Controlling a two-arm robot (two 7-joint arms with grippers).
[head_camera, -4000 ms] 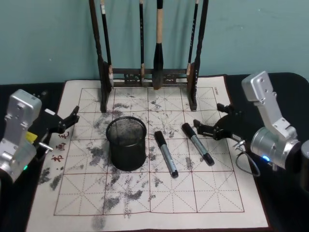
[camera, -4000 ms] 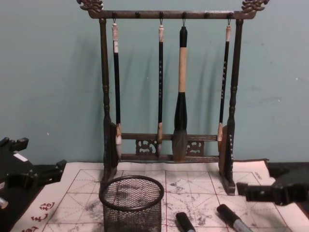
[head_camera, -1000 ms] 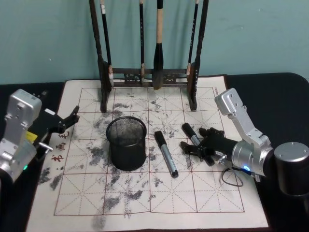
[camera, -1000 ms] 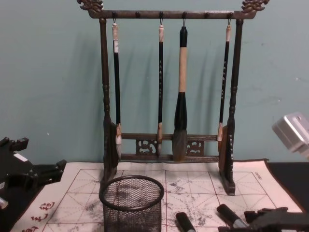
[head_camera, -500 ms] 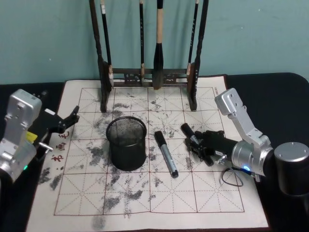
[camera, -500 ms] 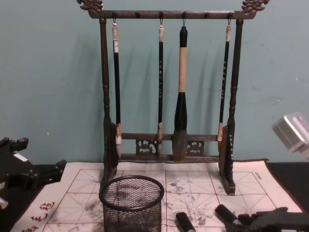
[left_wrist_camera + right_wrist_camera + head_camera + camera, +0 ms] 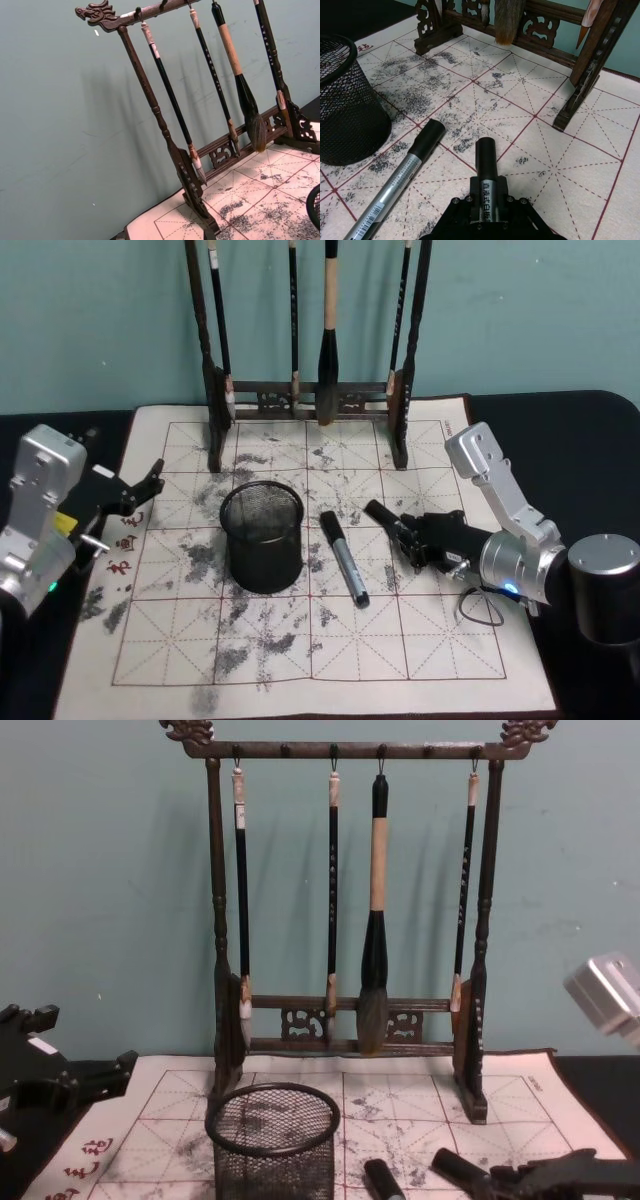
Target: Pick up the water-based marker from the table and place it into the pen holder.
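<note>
Two water-based markers with black caps and grey barrels are on the ink-stained felt mat. My right gripper (image 7: pixel 410 536) is shut on the right marker (image 7: pixel 382 514), whose capped end points toward the brush rack and sits slightly raised; the right wrist view shows that marker (image 7: pixel 486 159) clamped in the gripper (image 7: pixel 482 209). The other marker (image 7: pixel 343 558) lies flat just left of it, next to the pen holder (image 7: pixel 262 537), a round black wire-mesh cup standing upright. My left gripper (image 7: pixel 138 490) hangs open at the mat's left edge, away from both.
A tall dark wooden brush rack (image 7: pixel 310 400) with several hanging brushes stands at the back of the mat (image 7: pixel 330 650). Black table surface surrounds the mat. The right arm's round joint (image 7: pixel 602 585) sits at the right edge.
The right gripper came down from the right onto the right marker and closed on it. The marker's capped end has since swung slightly left and up. The left arm has not moved.
</note>
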